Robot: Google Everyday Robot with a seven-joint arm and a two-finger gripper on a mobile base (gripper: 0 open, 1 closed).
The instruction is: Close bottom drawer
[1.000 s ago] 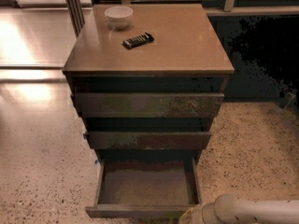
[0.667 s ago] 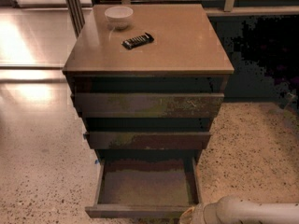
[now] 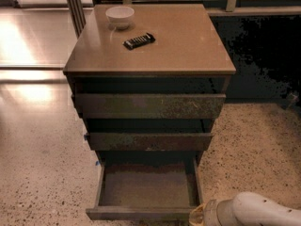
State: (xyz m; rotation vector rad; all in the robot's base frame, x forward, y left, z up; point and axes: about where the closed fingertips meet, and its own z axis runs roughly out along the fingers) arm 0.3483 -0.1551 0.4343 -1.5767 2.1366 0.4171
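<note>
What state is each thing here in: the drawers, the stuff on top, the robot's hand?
bottom drawer: pulled far out, tray empty.
middle drawer: in, or nearly so.
top drawer: in, or nearly so.
white bowl: upright on the cabinet top.
dark bar: lying flat near the bowl.
gripper: by the bottom drawer's front right corner.

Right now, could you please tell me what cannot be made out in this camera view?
The pincer: at the bottom edge beside the front right corner of the bottom drawer, mostly cut off by the frame; contact unclear.
The dark bar on the cabinet top: too small to identify.
</note>
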